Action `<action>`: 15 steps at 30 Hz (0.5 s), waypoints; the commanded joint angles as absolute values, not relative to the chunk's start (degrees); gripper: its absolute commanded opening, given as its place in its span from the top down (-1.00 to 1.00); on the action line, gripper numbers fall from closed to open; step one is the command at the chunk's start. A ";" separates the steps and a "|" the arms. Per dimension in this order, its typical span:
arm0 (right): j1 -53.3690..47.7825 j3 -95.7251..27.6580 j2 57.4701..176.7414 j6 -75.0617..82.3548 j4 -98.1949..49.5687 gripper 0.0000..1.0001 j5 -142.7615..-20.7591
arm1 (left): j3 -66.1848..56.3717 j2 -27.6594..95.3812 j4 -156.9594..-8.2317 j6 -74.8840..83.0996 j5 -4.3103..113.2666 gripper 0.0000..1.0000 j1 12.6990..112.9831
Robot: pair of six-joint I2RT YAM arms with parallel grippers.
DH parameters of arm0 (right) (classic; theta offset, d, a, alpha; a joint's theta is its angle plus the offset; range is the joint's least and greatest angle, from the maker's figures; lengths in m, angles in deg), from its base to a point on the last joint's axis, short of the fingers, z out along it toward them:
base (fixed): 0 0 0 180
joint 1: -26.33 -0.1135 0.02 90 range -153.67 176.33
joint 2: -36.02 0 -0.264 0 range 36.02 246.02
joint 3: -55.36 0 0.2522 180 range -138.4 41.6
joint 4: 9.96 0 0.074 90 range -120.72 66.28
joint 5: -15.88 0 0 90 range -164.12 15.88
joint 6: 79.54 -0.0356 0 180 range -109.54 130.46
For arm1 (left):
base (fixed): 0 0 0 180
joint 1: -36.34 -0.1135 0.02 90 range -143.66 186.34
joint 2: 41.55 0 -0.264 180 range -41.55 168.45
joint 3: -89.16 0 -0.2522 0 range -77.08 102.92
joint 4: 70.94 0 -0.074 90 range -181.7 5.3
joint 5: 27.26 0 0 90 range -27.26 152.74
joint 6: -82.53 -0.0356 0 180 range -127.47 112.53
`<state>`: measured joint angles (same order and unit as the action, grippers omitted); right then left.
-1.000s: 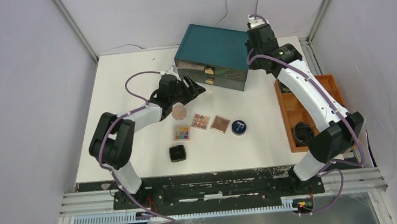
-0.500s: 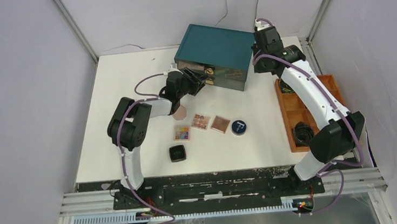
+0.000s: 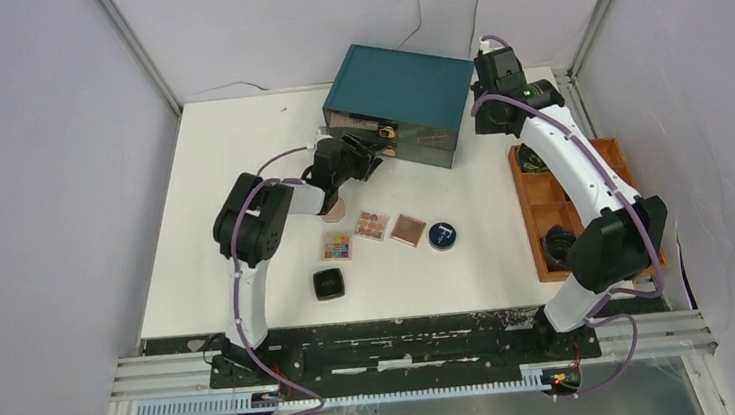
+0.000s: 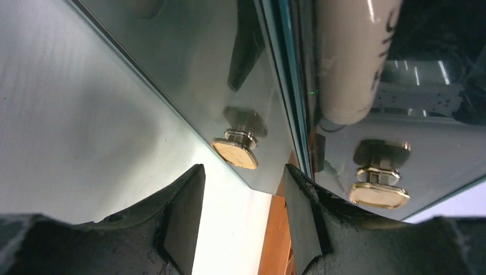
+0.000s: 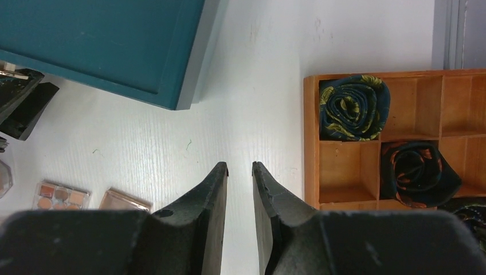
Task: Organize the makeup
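Several fabric rolls (image 5: 353, 106) in wooden tray (image 5: 311, 143), left fingers (image 4: 183, 217) apart by knob (image 4: 235, 153), right fingers (image 5: 209, 212) barely apart

White-and-black arms (image 3: 571, 165), purple cables (image 3: 277, 157)

Nothing legible (blue compact (image 3: 441, 235) mark blurred)

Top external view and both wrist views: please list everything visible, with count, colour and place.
teal drawer box with gold knobs: one, teal, far middle.
pink octagonal compact: one, pink, partly under left arm.
square palettes: three, multicoloured or brown, middle row.
dark blue round compact: one, blue, row's right end.
black square compact: one, black, nearest bases.
wooden compartment tray: one, orange-brown, right edge, holding dark rolled fabric.
left gripper: one, black, open at a gold knob.
right gripper: one, black, slightly open, empty, beside box.
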<state>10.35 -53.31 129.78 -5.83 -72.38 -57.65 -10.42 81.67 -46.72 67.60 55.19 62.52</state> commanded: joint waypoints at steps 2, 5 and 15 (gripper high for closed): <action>11.19 -56.05 130.58 -6.21 -71.65 0.42 -57.93 | -6.65 84.40 -42.30 71.62 56.41 -0.17 62.70; 11.60 -55.96 130.90 -6.15 -71.71 0.43 -57.94 | -6.89 85.67 -40.62 72.89 57.05 -0.15 62.70; 12.18 -55.64 131.46 -5.80 -71.89 0.43 -58.34 | -6.50 88.48 -37.38 74.68 57.88 0.09 62.71</action>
<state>11.83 -53.42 131.57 -5.81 -72.47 -58.04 -8.39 86.46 -42.50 71.57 56.63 62.52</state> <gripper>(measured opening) 0.287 0.465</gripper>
